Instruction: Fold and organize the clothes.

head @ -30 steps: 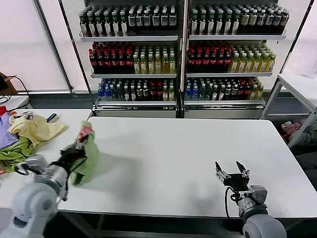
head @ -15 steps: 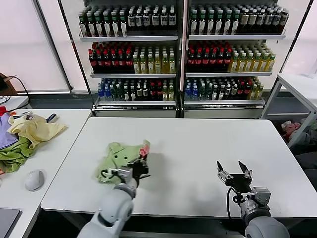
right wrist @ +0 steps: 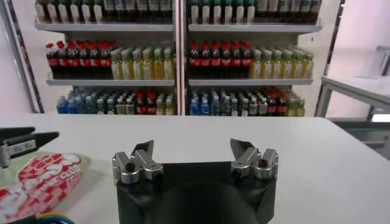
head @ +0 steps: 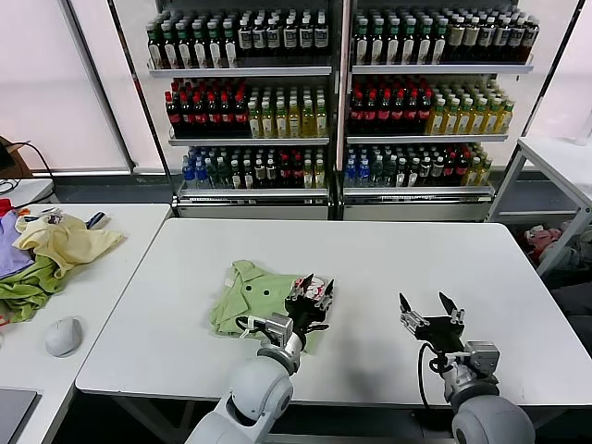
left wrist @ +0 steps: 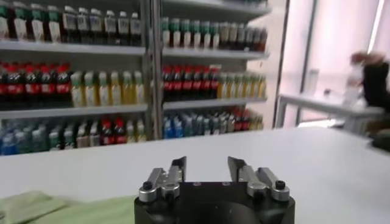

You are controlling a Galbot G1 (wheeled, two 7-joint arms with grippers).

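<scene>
White table, matte, mostly bare. Sage-green polo shirt lay mostly flat on its near-left part, collar side up; red-and-white patch showed at the edge by the gripper. L gripper sat at the shirt's right edge, fingers apart, nothing clamped; possibly brushing cloth, hard to tell. R gripper hovered near the front-right edge, fingers wide apart, holding nothing. Behind: drink shelves packed w/ bottles. Side table at left carried a pale yellow garment, olive cloth, and a mouse.
</scene>
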